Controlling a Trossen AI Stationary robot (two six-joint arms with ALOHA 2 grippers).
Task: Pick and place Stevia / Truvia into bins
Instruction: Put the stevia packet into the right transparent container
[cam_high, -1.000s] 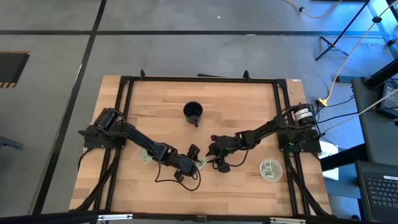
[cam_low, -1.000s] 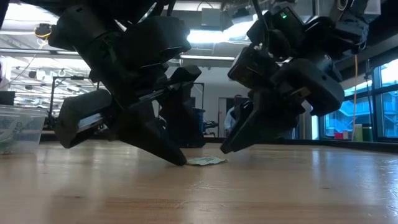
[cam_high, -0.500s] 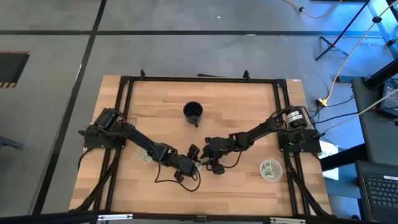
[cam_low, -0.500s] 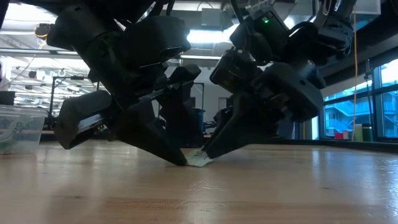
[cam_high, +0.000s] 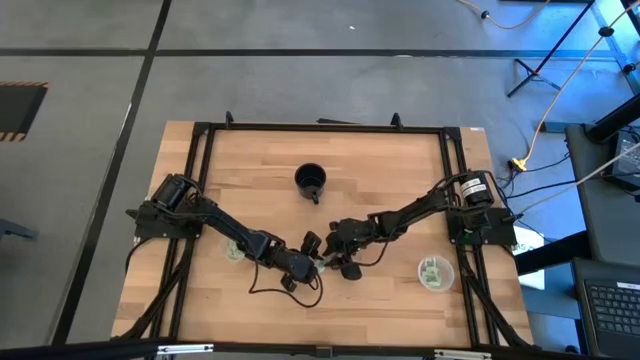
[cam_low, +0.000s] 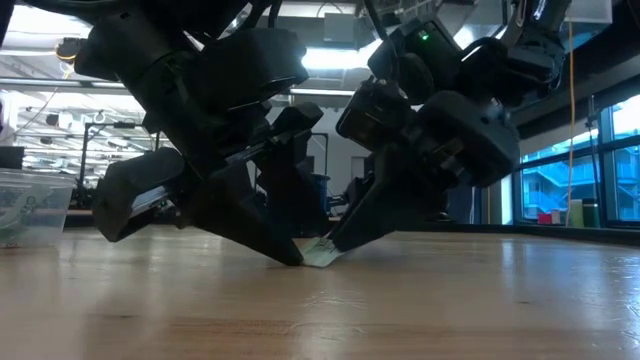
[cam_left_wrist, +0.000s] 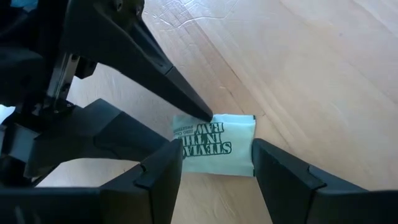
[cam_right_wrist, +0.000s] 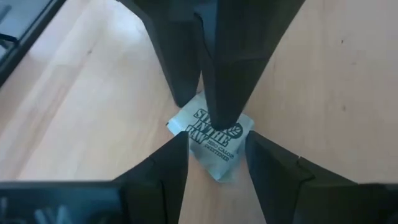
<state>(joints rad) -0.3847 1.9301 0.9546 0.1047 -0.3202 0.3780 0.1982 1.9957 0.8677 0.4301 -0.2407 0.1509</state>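
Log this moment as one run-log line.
left gripper: open, straddling Stevia sachet on table | right gripper: open, at same sachet | cups: left, right

a pale green stevia sachet (cam_left_wrist: 214, 144) lies tilted on the light wooden desk (cam_left_wrist: 323, 68), its dark print reading "stevia in the raw" upside down in this picture. the left hand (cam_left_wrist: 216, 167) is down at the desk with its two dark fingers (cam_left_wrist: 163, 177) spread apart, one at each short end of the sachet, so the packet sits in the gap between them. a pointed dark finger of the right hand (cam_left_wrist: 155, 62) reaches in from the far side, and its tip touches the sachet's far edge near one corner. a second dark finger of that hand lies low beside it.
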